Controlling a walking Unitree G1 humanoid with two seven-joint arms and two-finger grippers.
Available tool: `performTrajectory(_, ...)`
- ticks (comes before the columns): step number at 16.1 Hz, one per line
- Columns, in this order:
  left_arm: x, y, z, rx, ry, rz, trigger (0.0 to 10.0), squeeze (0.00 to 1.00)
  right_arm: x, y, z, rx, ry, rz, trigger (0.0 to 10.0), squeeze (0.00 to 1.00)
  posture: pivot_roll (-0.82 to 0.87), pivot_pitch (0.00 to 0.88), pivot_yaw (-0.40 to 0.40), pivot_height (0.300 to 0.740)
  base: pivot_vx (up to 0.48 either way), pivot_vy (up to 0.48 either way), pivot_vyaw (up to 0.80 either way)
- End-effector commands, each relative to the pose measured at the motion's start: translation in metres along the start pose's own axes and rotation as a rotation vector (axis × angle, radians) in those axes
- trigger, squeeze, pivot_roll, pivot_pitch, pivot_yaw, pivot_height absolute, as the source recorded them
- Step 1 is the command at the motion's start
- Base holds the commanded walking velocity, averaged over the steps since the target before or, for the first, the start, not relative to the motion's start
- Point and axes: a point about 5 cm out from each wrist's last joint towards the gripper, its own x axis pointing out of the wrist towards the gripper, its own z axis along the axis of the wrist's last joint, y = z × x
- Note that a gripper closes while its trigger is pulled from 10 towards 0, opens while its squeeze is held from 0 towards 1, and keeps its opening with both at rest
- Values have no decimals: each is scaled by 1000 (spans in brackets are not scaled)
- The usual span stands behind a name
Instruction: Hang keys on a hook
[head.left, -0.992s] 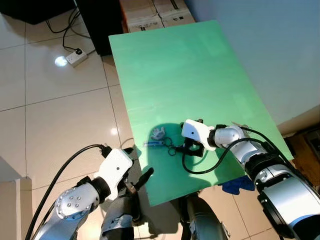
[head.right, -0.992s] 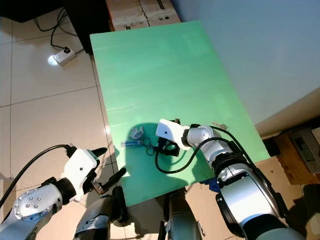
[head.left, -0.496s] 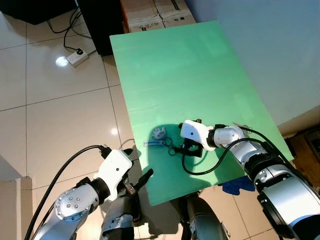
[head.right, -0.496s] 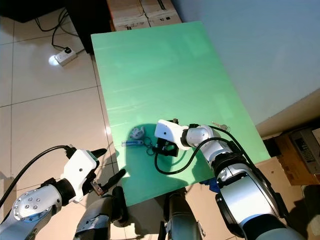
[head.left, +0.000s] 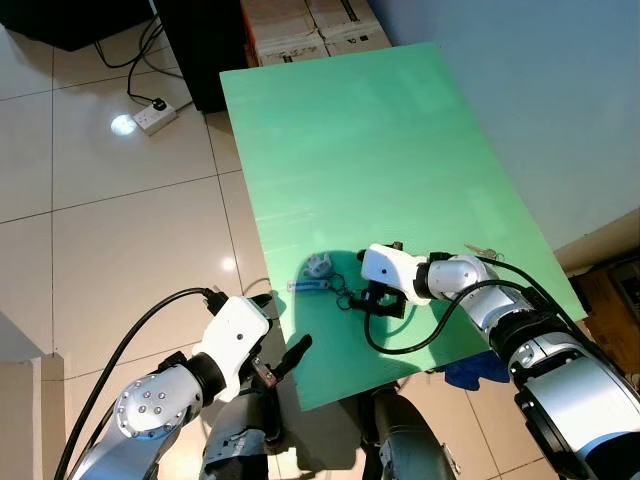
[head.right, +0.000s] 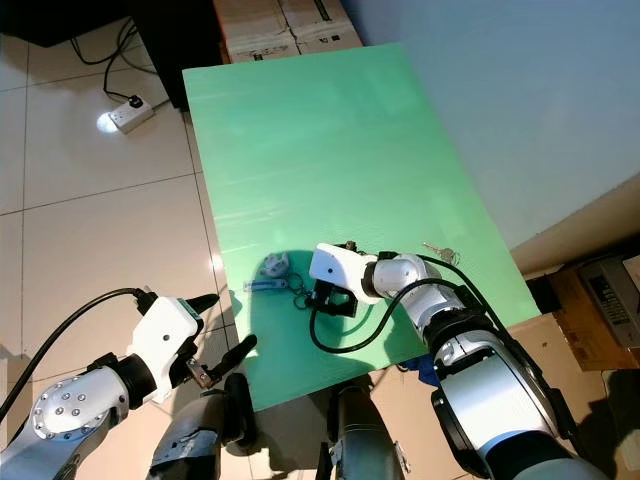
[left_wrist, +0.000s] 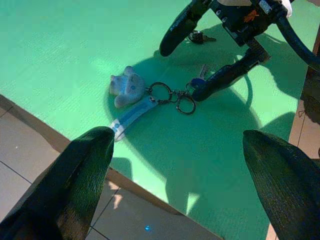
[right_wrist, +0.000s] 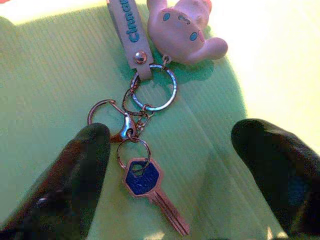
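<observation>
Pale floor tiles (head.left: 120, 230) are surrounding a green table (head.left: 380, 150) that is standing against a blue-grey wall (head.left: 540, 90), with cardboard boxes (head.left: 310, 25) sitting beyond its far edge and a white power strip (head.left: 153, 116) lying on the floor off to the left. No holder of any kind is showing on the tabletop.

The keys (right_wrist: 142, 177), a single blue-headed key on a chain of rings with a grey strap (right_wrist: 129, 30) and a pale plush charm (right_wrist: 182, 30), are lying flat near the table's front edge. The right gripper (head.left: 368, 298) is hovering low over them with its fingers (right_wrist: 85, 170) spread wide, the blue-headed key lying between the two fingertips and nothing being gripped. The strap and charm are lying just past the fingertips. A second small key (head.right: 440, 252) is resting near the table's right edge, well apart from the gripper.

The left gripper (head.left: 282, 345) is hanging off the table's front-left corner with its fingers (left_wrist: 75, 170) wide apart, empty, the table edge and key bundle lying ahead of them. Bare green surface is stretching away beyond the keys towards the boxes.

Compared with a second ago, the right gripper is sitting almost unmoved over the key, while the keys themselves are lying where they were.
</observation>
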Motion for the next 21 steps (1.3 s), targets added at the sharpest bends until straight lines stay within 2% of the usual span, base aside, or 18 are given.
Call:
performTrajectory(1, -2, -3, -4, -7, 15, -17, 10000, 0, 2, 10, -8, 12, 20, 33, 3647, 0, -27, 332, -27, 740, 0, 0, 0)
performTrajectory(2, -3, -3, -4, -6, 16, -18, 10000, 0, 2, 12, -8, 18, 24, 43, 745, 0, -27, 331, -26, 740, 0, 0, 0)
performTrajectory(3, -3, -3, -3, -5, 16, -18, 10000, 0, 2, 12, -9, 20, 25, 49, 0, 0, -26, 333, -27, 740, 0, 0, 0)
performTrajectory(21, -5, -3, -1, 0, 22, -12, 10000, 0, 0, 17, -15, 74, 30, 108, 0, 0, -16, 341, -28, 740, 0, 0, 0)
